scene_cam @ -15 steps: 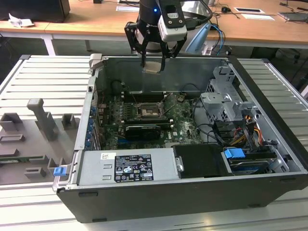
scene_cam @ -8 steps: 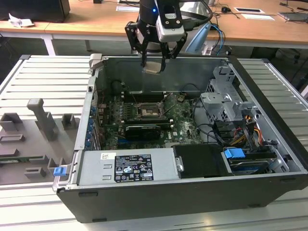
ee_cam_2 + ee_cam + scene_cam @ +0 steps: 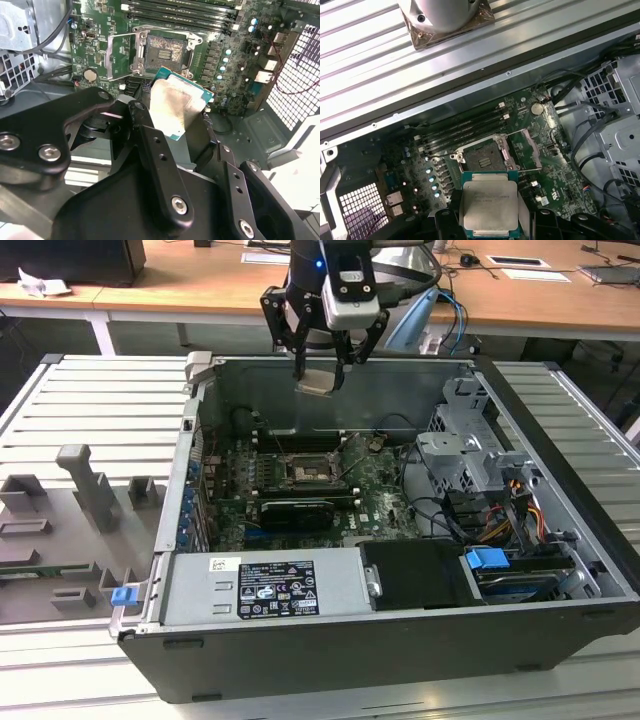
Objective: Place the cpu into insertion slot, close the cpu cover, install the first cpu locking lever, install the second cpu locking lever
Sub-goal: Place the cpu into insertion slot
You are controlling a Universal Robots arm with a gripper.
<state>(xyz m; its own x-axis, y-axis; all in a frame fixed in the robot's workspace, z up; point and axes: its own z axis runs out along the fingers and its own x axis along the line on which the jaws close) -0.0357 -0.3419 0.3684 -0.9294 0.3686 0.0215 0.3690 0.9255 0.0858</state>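
Item: cpu (image 3: 316, 383), held over open computer case (image 3: 400, 660).
Exterior view: fingers (image 3: 297, 358) clamped on cpu, well above insertion slot (image 3: 305, 472). Second wrist view: slot's pin field exposed. First wrist view: cpu cover (image 3: 526, 147) hinged open beside slot.

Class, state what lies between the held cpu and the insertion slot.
Nothing: in the exterior view, the cpu hangs above the insertion slot, bare air between.

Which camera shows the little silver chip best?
The first wrist view: the cpu faces the camera, nearly its whole silver top showing. The second wrist view shows it tilted, partly behind the claw. The exterior view shows it small, gripped above the case.
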